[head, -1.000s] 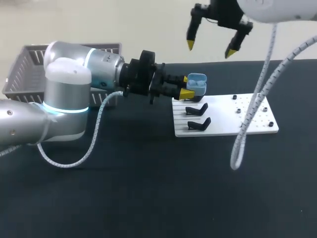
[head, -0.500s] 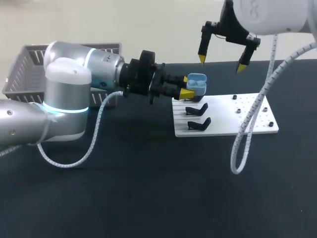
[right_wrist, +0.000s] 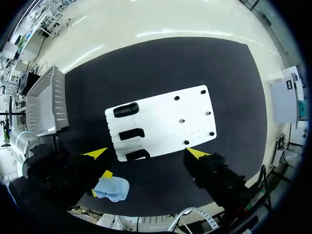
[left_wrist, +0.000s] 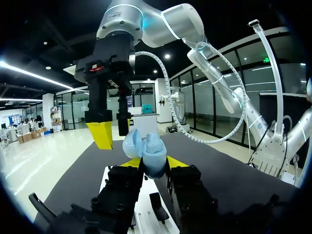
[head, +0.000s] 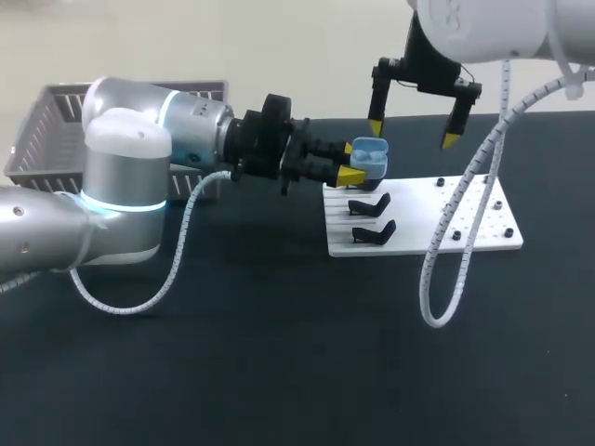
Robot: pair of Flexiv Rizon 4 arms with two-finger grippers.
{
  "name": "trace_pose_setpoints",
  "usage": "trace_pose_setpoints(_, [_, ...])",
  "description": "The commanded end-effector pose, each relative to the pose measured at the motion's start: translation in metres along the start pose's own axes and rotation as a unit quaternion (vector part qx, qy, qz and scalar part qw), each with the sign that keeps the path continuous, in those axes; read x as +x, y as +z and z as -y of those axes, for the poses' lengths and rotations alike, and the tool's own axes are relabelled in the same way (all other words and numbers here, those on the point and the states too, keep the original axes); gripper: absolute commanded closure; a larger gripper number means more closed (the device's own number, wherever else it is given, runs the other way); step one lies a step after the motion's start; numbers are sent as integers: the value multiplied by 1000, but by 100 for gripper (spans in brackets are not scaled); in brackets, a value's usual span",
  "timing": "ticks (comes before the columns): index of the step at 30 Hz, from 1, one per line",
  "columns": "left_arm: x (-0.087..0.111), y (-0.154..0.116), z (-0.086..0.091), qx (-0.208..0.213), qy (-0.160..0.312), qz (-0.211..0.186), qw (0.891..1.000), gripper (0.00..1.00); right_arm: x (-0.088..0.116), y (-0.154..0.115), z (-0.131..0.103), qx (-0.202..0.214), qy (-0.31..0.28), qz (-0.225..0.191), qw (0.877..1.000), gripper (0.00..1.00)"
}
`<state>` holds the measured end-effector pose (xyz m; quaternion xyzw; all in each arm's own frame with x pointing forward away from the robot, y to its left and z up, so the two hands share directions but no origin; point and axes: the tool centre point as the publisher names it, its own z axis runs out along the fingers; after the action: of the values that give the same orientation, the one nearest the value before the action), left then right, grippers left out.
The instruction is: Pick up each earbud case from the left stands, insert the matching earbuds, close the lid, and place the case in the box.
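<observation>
left wrist view, case [left_wrist: 149, 157] between left fingers [left_wrist: 179, 163]

A pale blue case [head: 370, 158] stands out against the matt black counter [head: 279, 372]. The left pincer [head: 351, 162] and right pincer [head: 413, 132] are black with bright yellow tips. The left arm [head: 121, 186] is silver-grey and white, banded by a glowing cyan ring; the right arm [head: 483, 23] is white. The white board [head: 465, 218] is dotted with dark screws and carries black stands [head: 370, 206]. The basket [head: 46, 130] is grey latticework, and the cables [head: 446, 269] are white and spirally ribbed.
</observation>
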<state>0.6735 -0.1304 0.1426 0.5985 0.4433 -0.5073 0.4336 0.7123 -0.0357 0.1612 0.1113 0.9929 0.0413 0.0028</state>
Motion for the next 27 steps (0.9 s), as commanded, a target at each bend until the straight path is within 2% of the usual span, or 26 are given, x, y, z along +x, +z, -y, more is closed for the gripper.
trace_pose_setpoints(1, [0,0,0,-1,1,0,1000,100,5,-1,0,2,-1,-2,1000,0])
trace_pose_setpoints(14, [0,0,0,-1,1,0,1000,100,30,-10,4,2,-1,-12,1000,0])
trace_pose_setpoints(23, [0,0,0,-1,1,0,1000,100,38,-12,1,9,-9,-15,1000,0])
trace_pose_setpoints(27, [0,0,0,-1,1,0,1000,100,36,-15,2,-7,-9,22,1000,0])
